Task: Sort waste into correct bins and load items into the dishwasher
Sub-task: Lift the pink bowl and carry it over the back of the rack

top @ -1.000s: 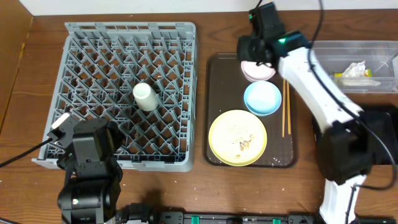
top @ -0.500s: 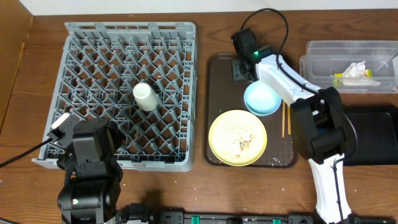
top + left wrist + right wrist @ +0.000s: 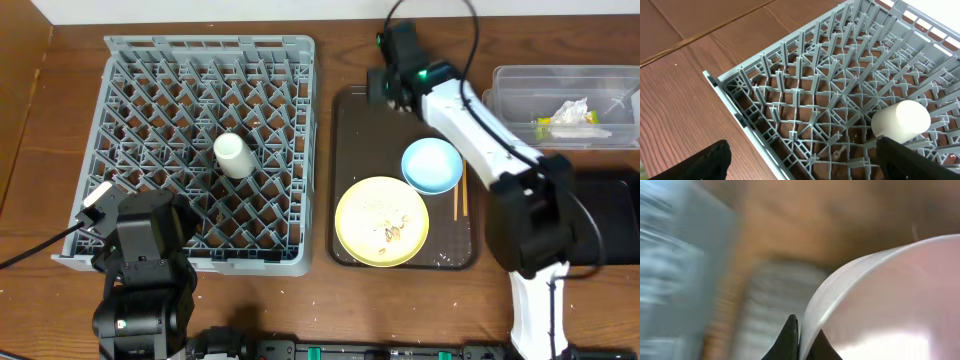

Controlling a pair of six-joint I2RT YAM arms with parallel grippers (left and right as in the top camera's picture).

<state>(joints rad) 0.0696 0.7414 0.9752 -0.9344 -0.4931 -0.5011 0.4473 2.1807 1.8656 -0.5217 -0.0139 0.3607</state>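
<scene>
My right gripper (image 3: 801,325) is shut on the rim of the white bowl (image 3: 890,300), one finger on each side of the thin wall; that view is blurred. In the overhead view the right gripper (image 3: 393,78) is over the far end of the brown tray (image 3: 350,130), and the bowl is hidden under it. The light-blue saucer (image 3: 432,164), the yellow plate (image 3: 381,220) with crumbs (image 3: 395,232) and the chopsticks (image 3: 461,195) lie on the tray. A white cup (image 3: 231,155) lies in the grey dish rack (image 3: 130,60). My left gripper (image 3: 805,165) stands open over the rack's near left corner.
A clear tub (image 3: 520,80) at the far right holds a white tissue (image 3: 572,112) and a green-yellow wrapper (image 3: 560,125). A black tub (image 3: 610,200) sits in front of it, partly behind the right arm. The cup (image 3: 900,120) shows in the left wrist view too.
My right gripper came down onto the bowl at the tray's far end and closed on its rim. The saucer shifted slightly right. The left arm has not moved.
</scene>
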